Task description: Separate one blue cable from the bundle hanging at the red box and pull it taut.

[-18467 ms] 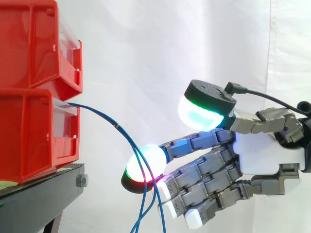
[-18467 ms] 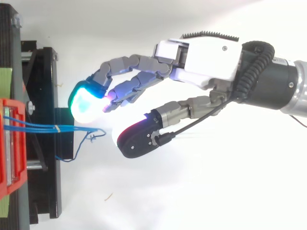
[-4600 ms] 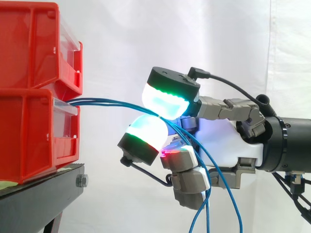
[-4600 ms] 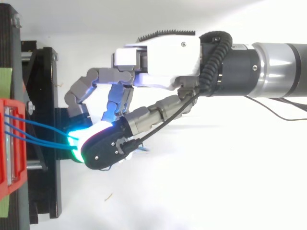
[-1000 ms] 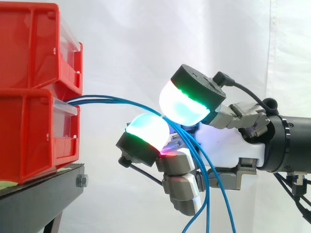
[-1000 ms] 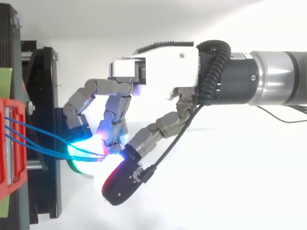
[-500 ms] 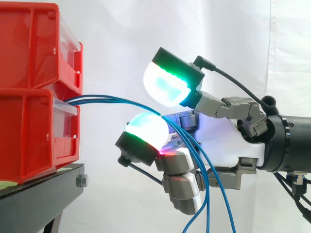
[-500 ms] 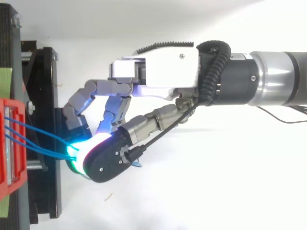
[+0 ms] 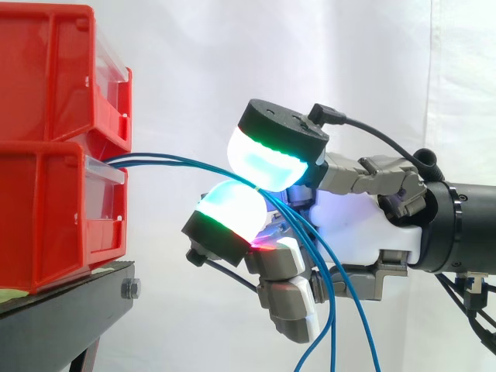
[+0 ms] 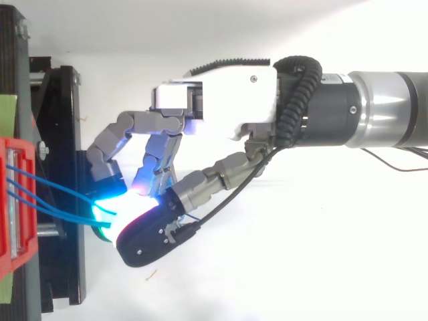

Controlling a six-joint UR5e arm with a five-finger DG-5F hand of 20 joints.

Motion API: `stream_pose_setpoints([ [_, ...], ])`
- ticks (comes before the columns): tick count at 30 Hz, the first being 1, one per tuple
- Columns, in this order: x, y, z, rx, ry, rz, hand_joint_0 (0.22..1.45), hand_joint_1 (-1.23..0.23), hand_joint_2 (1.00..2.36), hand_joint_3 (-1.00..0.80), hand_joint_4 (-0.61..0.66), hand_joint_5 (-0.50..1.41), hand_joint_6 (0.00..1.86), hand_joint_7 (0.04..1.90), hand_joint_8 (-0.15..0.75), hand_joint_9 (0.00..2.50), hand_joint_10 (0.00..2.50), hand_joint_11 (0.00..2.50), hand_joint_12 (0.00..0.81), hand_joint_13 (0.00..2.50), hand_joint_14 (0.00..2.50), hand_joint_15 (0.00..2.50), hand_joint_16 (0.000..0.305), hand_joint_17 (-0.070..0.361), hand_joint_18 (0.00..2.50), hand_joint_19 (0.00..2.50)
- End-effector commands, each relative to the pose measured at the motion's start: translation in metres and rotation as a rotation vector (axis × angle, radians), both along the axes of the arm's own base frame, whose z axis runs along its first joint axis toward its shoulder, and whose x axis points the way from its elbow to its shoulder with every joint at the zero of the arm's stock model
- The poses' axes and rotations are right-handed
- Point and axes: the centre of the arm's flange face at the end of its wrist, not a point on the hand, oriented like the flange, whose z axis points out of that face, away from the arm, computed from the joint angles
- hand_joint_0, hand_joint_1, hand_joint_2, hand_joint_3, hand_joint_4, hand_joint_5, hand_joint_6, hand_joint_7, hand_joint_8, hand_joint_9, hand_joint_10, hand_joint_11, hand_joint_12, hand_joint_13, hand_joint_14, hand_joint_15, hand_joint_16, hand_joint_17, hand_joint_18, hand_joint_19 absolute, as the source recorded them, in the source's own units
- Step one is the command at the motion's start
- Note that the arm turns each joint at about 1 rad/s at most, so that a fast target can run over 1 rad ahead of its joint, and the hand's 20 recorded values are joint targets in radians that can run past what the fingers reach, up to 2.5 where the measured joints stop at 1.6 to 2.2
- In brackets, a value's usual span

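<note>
Before white curtain [image 9: 194, 70], mid-frame, pinches blue cables [image 9: 186, 164] with hand [image 9: 364, 232], thumb pad against finger pad, right of red box [image 9: 46, 209].

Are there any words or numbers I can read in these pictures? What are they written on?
None: no word, number or sign can be read in either view.
The red boxes, the blue cables, the black stand and the hand carry no legible print.
</note>
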Motion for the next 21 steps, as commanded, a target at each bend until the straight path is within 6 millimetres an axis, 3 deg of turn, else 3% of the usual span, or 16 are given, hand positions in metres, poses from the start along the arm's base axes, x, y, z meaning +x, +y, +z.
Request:
stream_pose_setpoints([
  [1,-0.0001,0.0023,-0.0004,-0.004,0.001,0.003,0.82,-0.9,1.01,-0.41,0.07,-0.21,0.92,1.09,0.339,1.08,0.02,0.97,0.362,1.16,0.02,0.76,0.043,0.097,1.07,0.69],
  [6,0.0002,0.0035,-0.0016,-0.004,0.002,0.004,0.86,-0.88,1.0,-0.5,0.08,-0.2,0.92,1.1,0.337,1.1,0.02,0.98,0.356,1.17,0.03,0.77,0.042,0.094,1.05,0.7],
  [14,0.0,0.0071,-0.0012,-0.004,0.002,0.009,0.77,-0.89,1.0,-0.5,0.13,-0.19,0.91,1.15,0.346,1.15,0.02,0.99,0.36,1.2,0.02,0.76,0.041,0.092,1.12,0.66],
  [21,-0.0007,0.0066,-0.004,-0.004,0.008,0.004,0.67,-0.79,1.0,-0.5,0.13,-0.19,0.91,1.13,0.354,1.16,0.02,0.98,0.376,1.21,0.03,0.77,0.041,0.093,1.12,0.71],
])
